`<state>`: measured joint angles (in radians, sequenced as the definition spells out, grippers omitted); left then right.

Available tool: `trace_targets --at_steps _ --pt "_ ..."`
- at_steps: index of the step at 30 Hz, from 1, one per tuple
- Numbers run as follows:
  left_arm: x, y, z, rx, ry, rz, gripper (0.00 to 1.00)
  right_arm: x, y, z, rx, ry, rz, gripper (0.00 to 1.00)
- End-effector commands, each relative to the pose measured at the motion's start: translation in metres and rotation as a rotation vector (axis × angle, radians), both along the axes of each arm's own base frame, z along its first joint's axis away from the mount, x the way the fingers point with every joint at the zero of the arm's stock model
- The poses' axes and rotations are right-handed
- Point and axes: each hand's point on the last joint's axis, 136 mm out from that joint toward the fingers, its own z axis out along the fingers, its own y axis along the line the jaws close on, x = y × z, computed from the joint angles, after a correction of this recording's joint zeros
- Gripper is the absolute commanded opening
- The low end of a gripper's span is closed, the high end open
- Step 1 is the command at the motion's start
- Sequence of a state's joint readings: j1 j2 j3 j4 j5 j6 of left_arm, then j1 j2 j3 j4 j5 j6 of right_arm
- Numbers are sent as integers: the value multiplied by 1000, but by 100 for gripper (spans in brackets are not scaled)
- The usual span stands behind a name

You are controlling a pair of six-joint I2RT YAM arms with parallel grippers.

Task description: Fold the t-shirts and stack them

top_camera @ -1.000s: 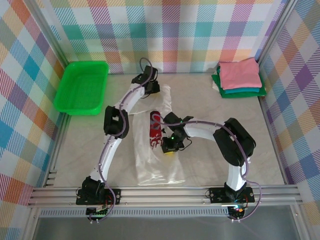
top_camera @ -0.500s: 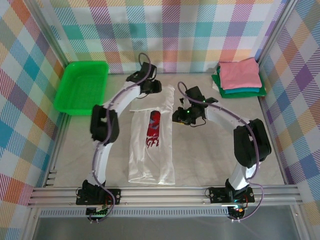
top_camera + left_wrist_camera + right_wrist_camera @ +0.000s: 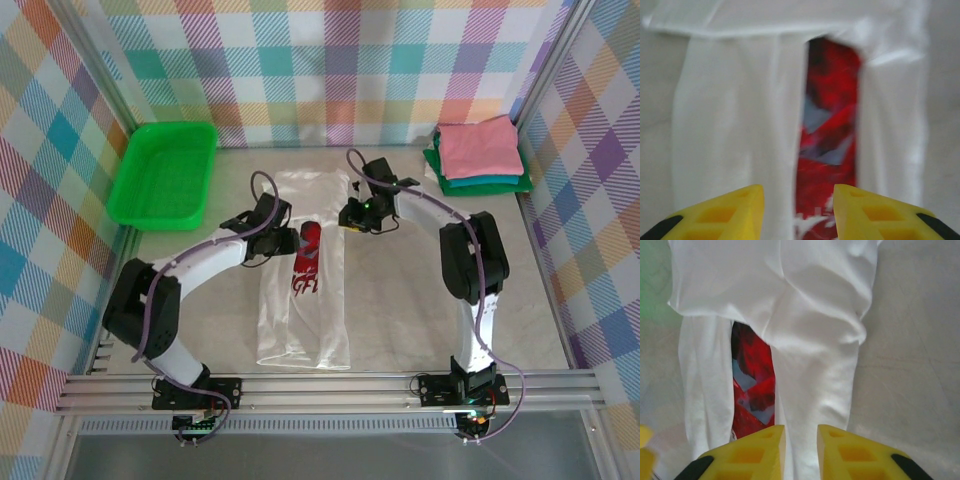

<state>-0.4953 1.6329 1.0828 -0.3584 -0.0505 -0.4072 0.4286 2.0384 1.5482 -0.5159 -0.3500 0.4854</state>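
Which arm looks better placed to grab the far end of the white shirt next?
Probably right: the right gripper is by the far right edge of the white t-shirt, while the left gripper sits nearer its middle, beside the red graphic.

Soft matt white cloth t-shirt [image 3: 303, 320], lightly creased (red-and-black print equally dull); smooth, glossy green plastic tray [image 3: 125, 190]; matt folded pink cloth shirt [image 3: 480, 148]; brushed silvery metal frame rail [image 3: 330, 385]; pale, faintly mottled matt tabletop [image 3: 400, 310]
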Motion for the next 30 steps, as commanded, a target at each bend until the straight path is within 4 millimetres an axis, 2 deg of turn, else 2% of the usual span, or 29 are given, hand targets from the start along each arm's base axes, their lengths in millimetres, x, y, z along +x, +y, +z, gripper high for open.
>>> trace_targets --at_steps 1,3,6,9,12,15,19,21,27,30 --pt "54 7 26 -40 -137 75 40 20 10 -3 7 -20 22 18" --pt "84 12 27 -47 -155 120 40 35 18 -2 29 -37 14 13" --pt "122 12 23 -95 -159 155 40 55 25 -5 45 -58 -18 11" --pt "156 12 7 -90 -124 169 39 72 27 -18 25 -44 -59 10" --pt "173 15 -20 -39 -47 196 36 88 25 -39 -9 -15 -103 9" --pt "180 11 -48 -30 12 200 35 100 19 -63 -49 24 -146 9" --pt "185 4 -88 -36 96 211 32 118 1 -87 -82 57 -229 8" --pt "190 -1 -99 -49 113 207 32 125 -11 -93 -106 66 -261 9" --pt "221 -34 -113 -117 130 154 32 144 -51 -98 -129 70 -365 10" --pt "242 -51 -102 -186 92 150 32 161 -70 -91 -131 25 -368 10"
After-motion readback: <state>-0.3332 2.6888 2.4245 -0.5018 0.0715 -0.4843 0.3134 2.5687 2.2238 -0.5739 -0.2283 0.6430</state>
